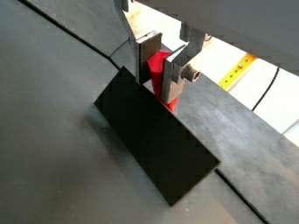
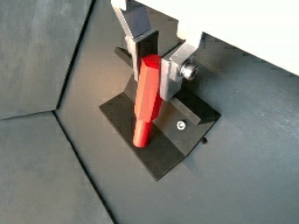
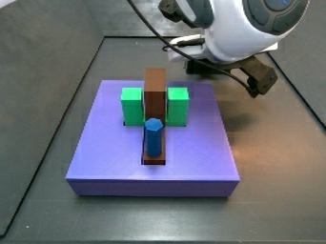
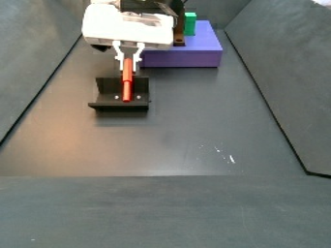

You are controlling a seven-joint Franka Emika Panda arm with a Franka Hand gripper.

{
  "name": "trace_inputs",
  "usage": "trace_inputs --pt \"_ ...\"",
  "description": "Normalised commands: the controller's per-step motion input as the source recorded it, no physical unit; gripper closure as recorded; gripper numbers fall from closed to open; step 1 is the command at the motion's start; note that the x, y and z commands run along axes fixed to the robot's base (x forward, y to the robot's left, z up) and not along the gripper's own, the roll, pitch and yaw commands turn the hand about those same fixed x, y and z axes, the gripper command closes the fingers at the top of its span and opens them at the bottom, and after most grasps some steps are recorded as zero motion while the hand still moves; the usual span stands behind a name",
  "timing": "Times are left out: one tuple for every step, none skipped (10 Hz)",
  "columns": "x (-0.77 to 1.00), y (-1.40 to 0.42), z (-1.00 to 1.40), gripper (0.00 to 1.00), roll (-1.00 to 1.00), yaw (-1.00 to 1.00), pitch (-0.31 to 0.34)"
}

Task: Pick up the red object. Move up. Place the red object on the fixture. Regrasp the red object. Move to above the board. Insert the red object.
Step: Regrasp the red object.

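The red object is a short bright red peg. It rests slanted on the fixture, a dark bracket on a base plate. My gripper stands over the fixture, shut on the peg's upper end with the peg filling the gap between the fingers. Both show in a wrist view, the peg between the fingers and behind the fixture's dark wall. In a side view the gripper holds the peg over the fixture. The lilac board lies apart from them.
The board carries a brown bar, two green blocks and a blue cylinder. In a side view the board sits behind and to the right of the fixture. The arm's white body hangs beyond the board's far right corner.
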Motion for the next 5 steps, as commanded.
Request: trace_inputs --pt "0.00 0.00 0.00 1.00 0.00 0.00 0.000" --pt "0.00 0.00 0.00 1.00 0.00 0.00 0.000" --pt "0.00 0.00 0.00 1.00 0.00 0.00 0.000" --pt "0.00 0.00 0.00 1.00 0.00 0.00 0.000" --pt "0.00 0.00 0.00 1.00 0.00 0.00 0.000"
